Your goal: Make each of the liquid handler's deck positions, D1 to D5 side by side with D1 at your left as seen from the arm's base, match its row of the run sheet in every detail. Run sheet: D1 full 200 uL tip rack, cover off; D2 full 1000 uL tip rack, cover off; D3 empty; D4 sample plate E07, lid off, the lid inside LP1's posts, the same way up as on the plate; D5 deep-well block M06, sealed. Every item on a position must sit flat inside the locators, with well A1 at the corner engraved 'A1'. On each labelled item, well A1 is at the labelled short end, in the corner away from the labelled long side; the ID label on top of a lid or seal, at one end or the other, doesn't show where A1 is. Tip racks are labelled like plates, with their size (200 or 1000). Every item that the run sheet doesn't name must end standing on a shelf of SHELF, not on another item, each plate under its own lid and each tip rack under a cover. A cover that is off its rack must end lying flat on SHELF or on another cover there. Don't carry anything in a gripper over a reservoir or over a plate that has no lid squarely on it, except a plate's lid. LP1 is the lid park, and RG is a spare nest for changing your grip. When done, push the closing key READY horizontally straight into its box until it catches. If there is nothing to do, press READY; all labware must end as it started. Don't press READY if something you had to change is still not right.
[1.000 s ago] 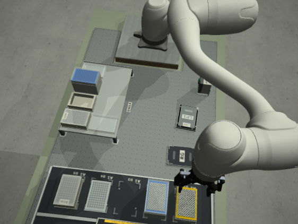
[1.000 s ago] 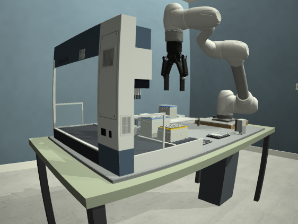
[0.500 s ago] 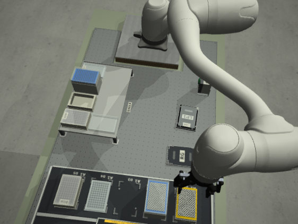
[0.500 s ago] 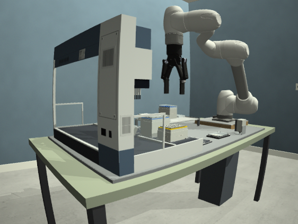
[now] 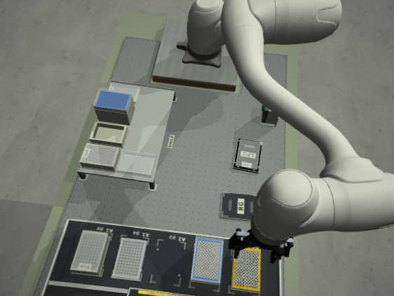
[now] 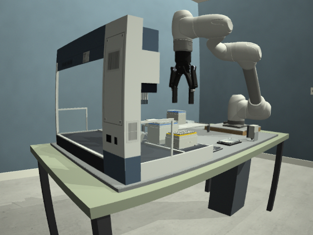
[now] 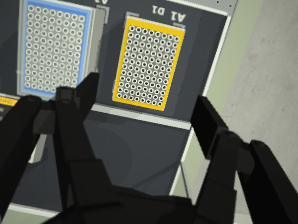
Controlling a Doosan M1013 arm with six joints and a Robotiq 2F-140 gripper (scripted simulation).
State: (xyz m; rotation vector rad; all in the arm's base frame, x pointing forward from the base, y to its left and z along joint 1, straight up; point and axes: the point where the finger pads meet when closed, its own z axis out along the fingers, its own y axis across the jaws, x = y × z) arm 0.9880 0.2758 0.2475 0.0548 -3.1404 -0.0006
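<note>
My gripper (image 5: pixel 260 250) (image 6: pixel 182 99) (image 7: pixel 146 98) is open and empty. It hangs high above the near end of D1. A yellow-rimmed tip rack (image 5: pixel 247 270) (image 6: pixel 181 137) (image 7: pixel 148 67) stands uncovered on D1, all holes filled. A blue-rimmed tip rack (image 5: pixel 207 259) (image 6: pixel 159 131) (image 7: pixel 54 45) stands uncovered on D2. D3 (image 5: pixel 170 259) is bare. A clear well plate (image 5: pixel 130 257) sits on D4; I cannot tell whether it bears a lid. A sealed deep-well block (image 5: pixel 90 250) sits on D5. The lid park LP1 (image 5: pixel 247 155) (image 6: pixel 229 141) shows its label.
SHELF (image 5: pixel 151 116) holds a blue covered tip rack (image 5: pixel 113 102), an open tray (image 5: pixel 109 135), a lidded plate (image 5: pixel 99 156) and clear covers (image 5: pixel 137 163). RG nest (image 5: pixel 240 205) lies behind D1. The READY box (image 5: pixel 269 116) (image 6: pixel 253 132) stands near the base. The handler's gantry (image 6: pixel 122 97) towers beside the deck.
</note>
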